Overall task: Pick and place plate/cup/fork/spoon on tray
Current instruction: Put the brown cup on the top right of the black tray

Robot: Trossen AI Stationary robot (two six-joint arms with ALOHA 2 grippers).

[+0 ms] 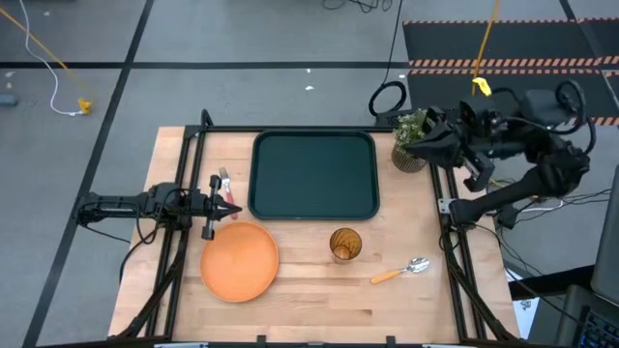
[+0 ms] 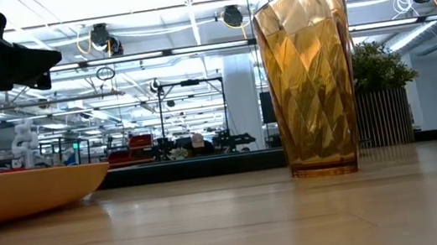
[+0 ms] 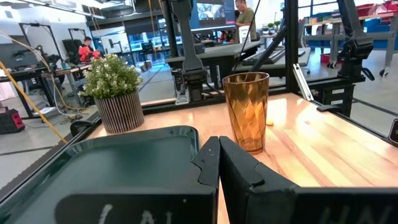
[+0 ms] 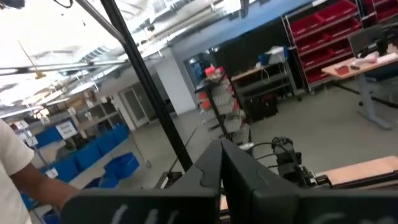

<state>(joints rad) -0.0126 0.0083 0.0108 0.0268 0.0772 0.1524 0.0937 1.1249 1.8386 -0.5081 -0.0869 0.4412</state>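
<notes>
While the tray (image 1: 314,175) sits bare, left gripper (image 1: 224,205), jaws closed (holding nothing), hovers beside the fork (image 1: 226,186); next: right gripper opens, descends.

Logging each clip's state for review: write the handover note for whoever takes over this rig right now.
Left gripper: shut, empty, hovering between fork and plate, just left of the tray.
Right gripper: shut, raised by the potted plant at the table's far right.
Tray holds nothing.
Plate sits near-left, cup upright in front of the tray, spoon to the cup's right, fork beside the tray's left rim.
Done: nothing placed.
Left: all four items.
</notes>
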